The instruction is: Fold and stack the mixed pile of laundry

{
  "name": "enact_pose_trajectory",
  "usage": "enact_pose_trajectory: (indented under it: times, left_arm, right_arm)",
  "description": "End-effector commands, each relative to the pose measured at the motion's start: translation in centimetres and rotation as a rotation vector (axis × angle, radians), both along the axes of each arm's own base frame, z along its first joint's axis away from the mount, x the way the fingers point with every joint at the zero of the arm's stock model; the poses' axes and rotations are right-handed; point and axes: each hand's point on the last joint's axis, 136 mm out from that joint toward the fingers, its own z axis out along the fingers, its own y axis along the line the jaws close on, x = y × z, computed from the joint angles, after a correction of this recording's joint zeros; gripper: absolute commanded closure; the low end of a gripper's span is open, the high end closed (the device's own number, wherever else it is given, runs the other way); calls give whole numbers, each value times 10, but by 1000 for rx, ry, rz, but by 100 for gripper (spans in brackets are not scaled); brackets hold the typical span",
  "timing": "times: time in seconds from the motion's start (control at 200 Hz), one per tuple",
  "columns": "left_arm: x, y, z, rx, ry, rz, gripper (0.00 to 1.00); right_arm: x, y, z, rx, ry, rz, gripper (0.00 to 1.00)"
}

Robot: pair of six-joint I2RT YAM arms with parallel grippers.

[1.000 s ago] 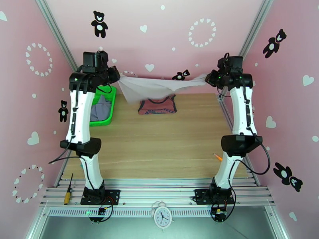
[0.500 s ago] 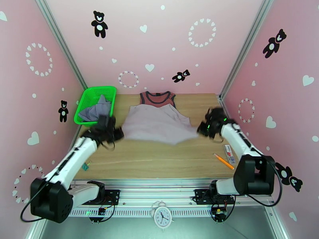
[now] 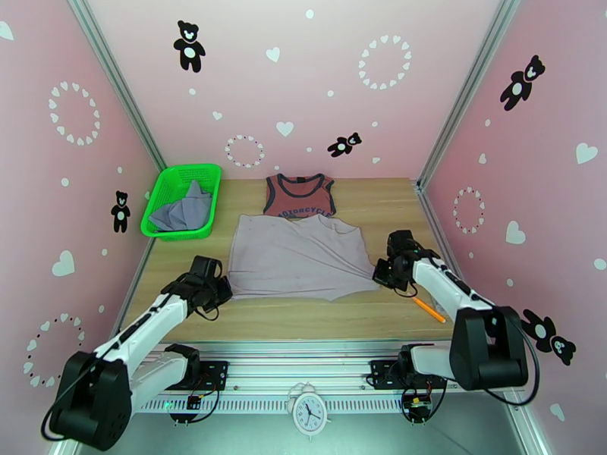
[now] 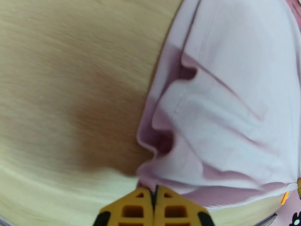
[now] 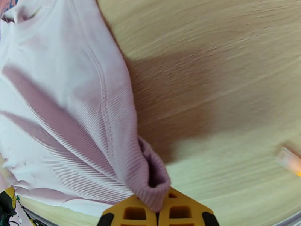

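Basket [image 3: 182,177] — green mesh — holds crumpled grey-lavender shirt [image 3: 183,213].

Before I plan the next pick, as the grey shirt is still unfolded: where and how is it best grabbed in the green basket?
Probably by the peak standing up at the far end of the grey shirt, coming straight down from above. The green basket walls it in, so a sideways approach looks blocked.
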Motion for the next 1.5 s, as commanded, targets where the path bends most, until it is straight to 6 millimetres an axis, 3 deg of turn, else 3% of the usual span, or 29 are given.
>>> enact_pose_trajectory:
  times: [0.0, 0.155, 0.26, 0.305, 0.385, 0.471, 0.576, 0.711, 0.841, 0.926, 1.076, 1.241, 1.361, 1.492]
  left_arm:
    - [-8, 8, 8, 31, 10, 31, 100]
    - [-14, 10, -4, 37, 30, 35, 100]
    - [-12, 4, -17, 13, 51, 22, 100]
    - [-11, 1, -22, 2, 57, 17, 100]
    - [-9, -1, -27, -4, 64, 13, 100]
    - [-7, 0, -30, 4, 68, 11, 100]
    - [-5, 0, -29, 11, 64, 10, 100]
    - [-2, 2, -26, 26, 64, 5, 100]
    - [1, 2, -24, 36, 63, 2, 100]
    - [1, 3, -23, 41, 62, 1, 100]
    - [1, 3, -23, 45, 63, -4, 100]
    - [-1, 4, -24, 52, 70, -6, 100]
    - [0, 4, -24, 50, 69, -4, 100]
    - [1, 4, -22, 49, 67, -4, 100]
  right_arm:
    - [-6, -8, 17, -41, -9, -33, 100]
    - [-6, -13, 15, -62, -14, -51, 100]
    - [-4, -10, 5, -54, 9, -32, 66]
    - [-3, -9, 3, -56, 10, -16, 56]
    - [1, -5, 8, -72, -9, 26, 46]
    - [5, 4, 21, -109, -57, 107, 42]
    - [6, 30, 43, -174, -124, 266, 41]
    - [-10, 89, 63, -240, -221, 549, 43]
    - [-43, 146, 56, -296, -240, 826, 46]
    - [-58, 169, 39, -347, -204, 933, 47]
    - [-60, 186, 4, -394, -138, 972, 52]
    - [-52, 191, -17, -438, -101, 981, 57]
    - [-51, 193, -32, -472, -59, 1007, 70]
    - [-42, 190, -31, -516, -63, 1004, 88]
